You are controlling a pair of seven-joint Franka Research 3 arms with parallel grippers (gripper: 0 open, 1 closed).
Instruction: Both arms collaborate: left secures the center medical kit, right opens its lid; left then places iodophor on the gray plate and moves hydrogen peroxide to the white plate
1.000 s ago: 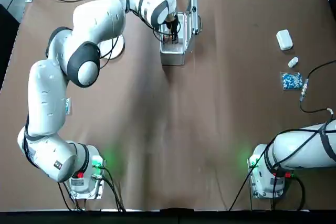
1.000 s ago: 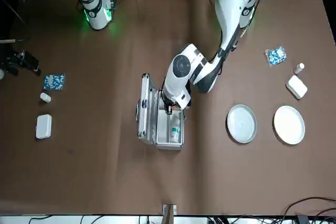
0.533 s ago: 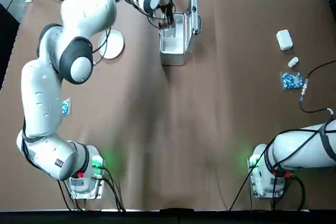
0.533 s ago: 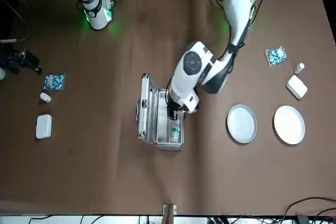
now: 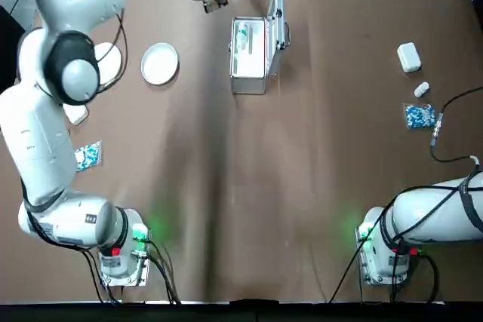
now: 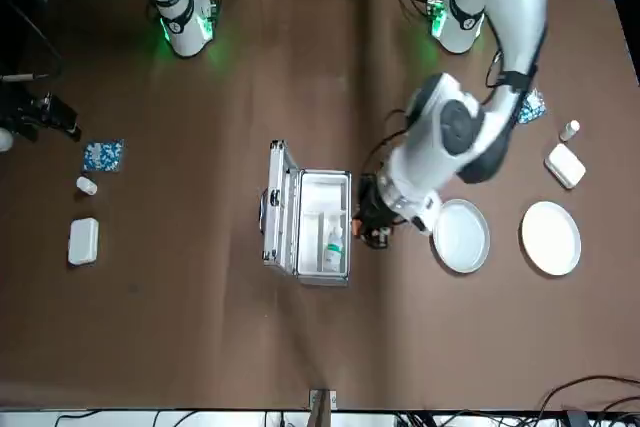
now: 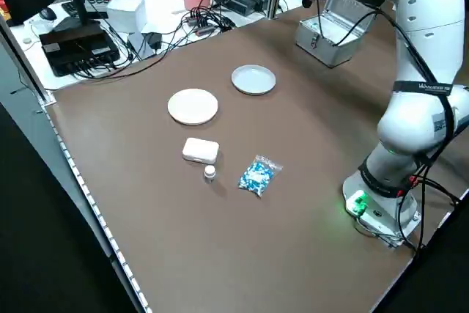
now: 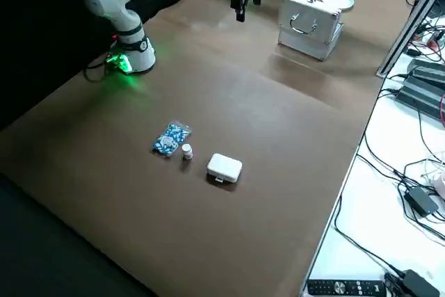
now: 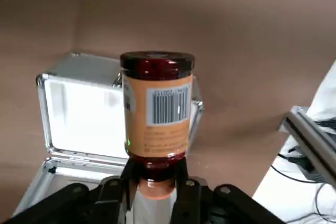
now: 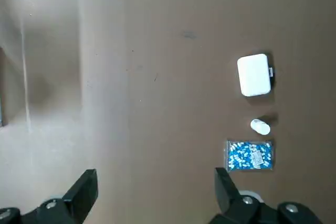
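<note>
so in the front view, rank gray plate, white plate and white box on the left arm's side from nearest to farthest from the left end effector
From the left end effector, holding the brown bottle:
1. Gray plate, just beside it.
2. White plate, past the gray one.
3. White box, near the table edge, slightly farther.

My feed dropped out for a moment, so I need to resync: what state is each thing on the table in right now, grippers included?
medical kit: lid open, standing up.
brown bottle: lifted clear of the kit, held in the left gripper.
left gripper: shut on the bottle, between kit and gray plate.
clear bottle: lying inside the kit.
gray plate: empty.
white plate: empty.
right gripper: open, empty, parked away from the kit.
</note>
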